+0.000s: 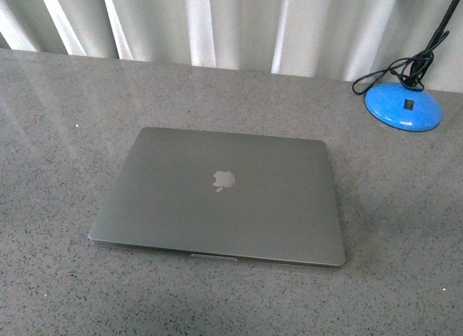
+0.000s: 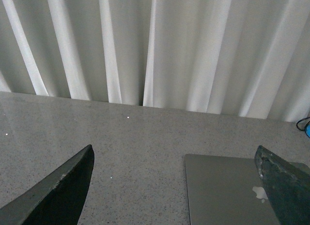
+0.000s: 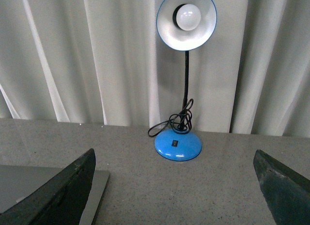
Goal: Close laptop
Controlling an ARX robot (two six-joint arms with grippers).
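Note:
The grey laptop point(image 1: 224, 195) lies shut and flat on the grey table, lid down with its pale apple logo facing up. Neither arm shows in the front view. In the left wrist view my left gripper point(image 2: 174, 184) is open and empty above the table, and a corner of the laptop's lid point(image 2: 223, 188) lies between its fingers, nearer one dark fingertip point(image 2: 283, 186). In the right wrist view my right gripper point(image 3: 174, 186) is open and empty, with an edge of the laptop point(image 3: 29, 184) beside one finger point(image 3: 63, 191).
A blue lamp base point(image 1: 403, 106) with a black cord stands at the back right of the speckled table point(image 1: 65, 133). The right wrist view shows the whole lamp point(image 3: 178, 143) with its white shade and bulb. Pale curtains point(image 1: 239, 24) hang behind the table.

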